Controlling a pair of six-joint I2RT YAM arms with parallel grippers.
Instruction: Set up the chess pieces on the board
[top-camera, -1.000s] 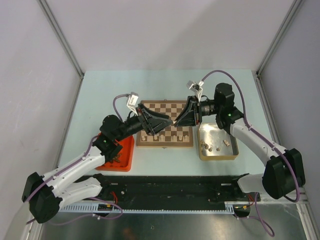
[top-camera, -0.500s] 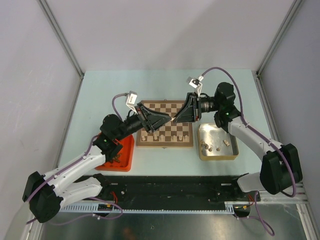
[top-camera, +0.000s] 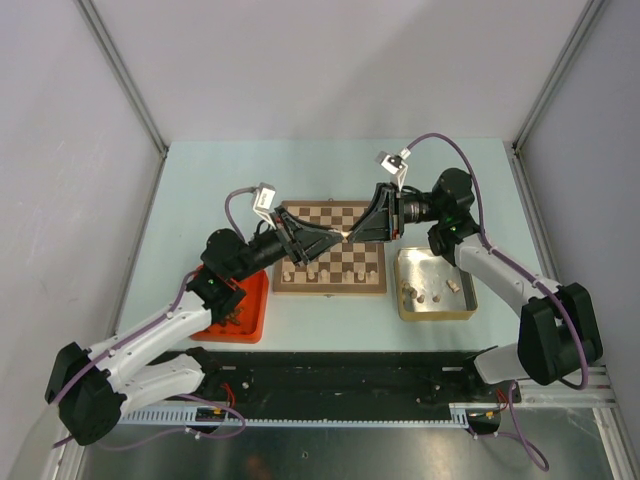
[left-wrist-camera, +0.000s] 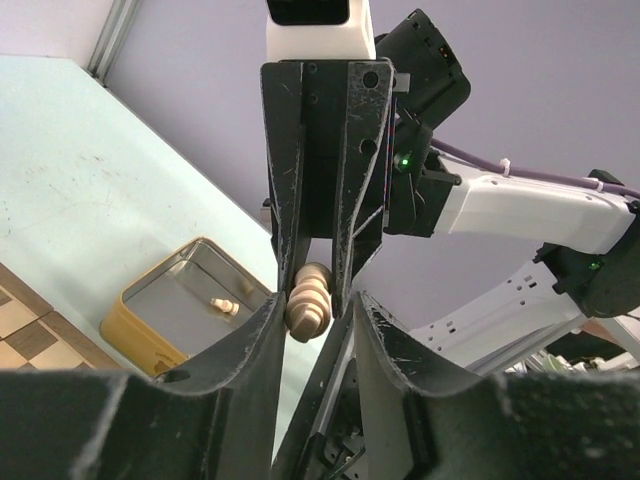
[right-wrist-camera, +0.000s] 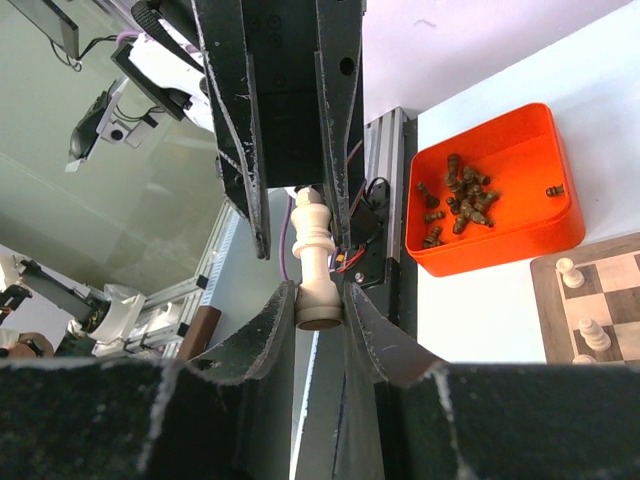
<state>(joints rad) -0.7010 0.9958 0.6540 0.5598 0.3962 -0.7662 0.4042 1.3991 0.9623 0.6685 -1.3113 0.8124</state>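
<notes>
Above the board (top-camera: 330, 290) my two grippers meet tip to tip. My right gripper (right-wrist-camera: 318, 295) is shut on the base of a pale chess piece (right-wrist-camera: 316, 250), which sticks out towards the left arm. My left gripper (left-wrist-camera: 315, 305) stands half closed round that piece's head (left-wrist-camera: 308, 298). One of its fingers (left-wrist-camera: 265, 335) touches the piece; on the other side a gap shows, so I cannot tell whether it grips. From above, the piece (top-camera: 346, 234) is a pale speck between the left gripper (top-camera: 335, 238) and the right gripper (top-camera: 353, 234). Several pale pieces (top-camera: 310, 270) stand on the board's near rows.
A red tray (top-camera: 252, 300) left of the board holds several dark pieces (right-wrist-camera: 460, 205). A gold tin (top-camera: 437, 314) right of the board holds a few pale pieces (top-camera: 422, 295). Both arms reach over the board. The black rail runs along the near edge.
My left gripper's jaws have narrowed round the piece's head. My right gripper has drifted a little towards the far side of the board, still tip to tip with the left.
</notes>
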